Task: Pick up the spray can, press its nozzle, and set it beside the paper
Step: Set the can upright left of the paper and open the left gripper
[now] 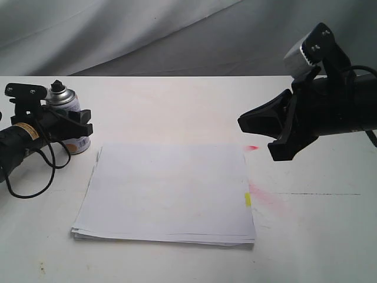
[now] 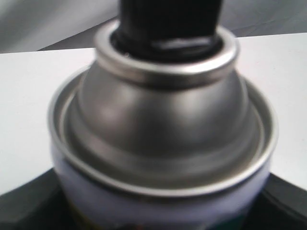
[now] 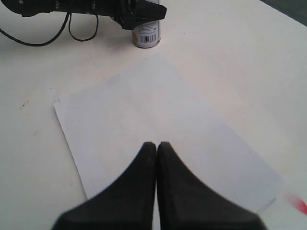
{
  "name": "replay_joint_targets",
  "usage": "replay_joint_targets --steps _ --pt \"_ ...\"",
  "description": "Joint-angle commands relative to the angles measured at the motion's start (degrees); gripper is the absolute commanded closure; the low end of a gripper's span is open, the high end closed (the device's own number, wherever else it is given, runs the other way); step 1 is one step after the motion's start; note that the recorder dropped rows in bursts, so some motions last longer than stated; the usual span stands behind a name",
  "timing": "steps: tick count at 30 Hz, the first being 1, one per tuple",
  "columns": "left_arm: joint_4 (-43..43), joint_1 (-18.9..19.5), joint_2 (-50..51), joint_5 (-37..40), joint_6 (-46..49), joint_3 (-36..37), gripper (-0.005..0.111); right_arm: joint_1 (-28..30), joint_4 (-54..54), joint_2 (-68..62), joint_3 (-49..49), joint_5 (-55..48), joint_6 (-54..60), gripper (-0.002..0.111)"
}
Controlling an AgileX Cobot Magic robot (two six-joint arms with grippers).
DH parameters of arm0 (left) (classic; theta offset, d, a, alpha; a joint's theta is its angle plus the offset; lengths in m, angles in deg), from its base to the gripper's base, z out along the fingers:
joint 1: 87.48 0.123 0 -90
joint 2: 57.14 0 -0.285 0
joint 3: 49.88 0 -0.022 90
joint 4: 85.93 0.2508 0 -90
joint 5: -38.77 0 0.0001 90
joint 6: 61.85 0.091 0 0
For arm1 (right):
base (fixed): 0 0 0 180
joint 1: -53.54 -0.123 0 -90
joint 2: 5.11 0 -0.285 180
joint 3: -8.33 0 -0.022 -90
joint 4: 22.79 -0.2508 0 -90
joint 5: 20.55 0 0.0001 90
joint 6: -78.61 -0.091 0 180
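left hand (image 1: 87,122) appears clenched on the small silver metal spray can (image 1: 65,101), standing on the white counter (image 1: 177,100) near a corner of the white paper stack (image 1: 168,188). right hand (image 3: 156,148): clenched, empty. lifting, pressing the tiny black nozzle (image 1: 57,87) and placement judged done, only letting go outstanding.

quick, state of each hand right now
left hand: closed on the spray can
right hand: closed, holding nothing

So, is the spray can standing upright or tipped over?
Upright: the spray can stands on its base on the table, its black nozzle pointing up.
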Motion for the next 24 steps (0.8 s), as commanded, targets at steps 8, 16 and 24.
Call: replay_joint_targets --steps 8,16,24 --pt "-0.6 0.1 -0.1 -1.8 -2.0 -0.1 0.035 0.1 -0.3 0.2 0.2 0.1 0.2 0.108" --pt "-0.6 0.1 -1.3 -1.8 -3.1 -0.1 0.032 0.1 -0.3 0.2 0.2 0.1 0.2 0.108" --pt "-0.6 0.1 -9.1 1.2 -3.1 -0.1 0.032 0.1 -0.3 0.2 0.2 0.1 0.2 0.108"
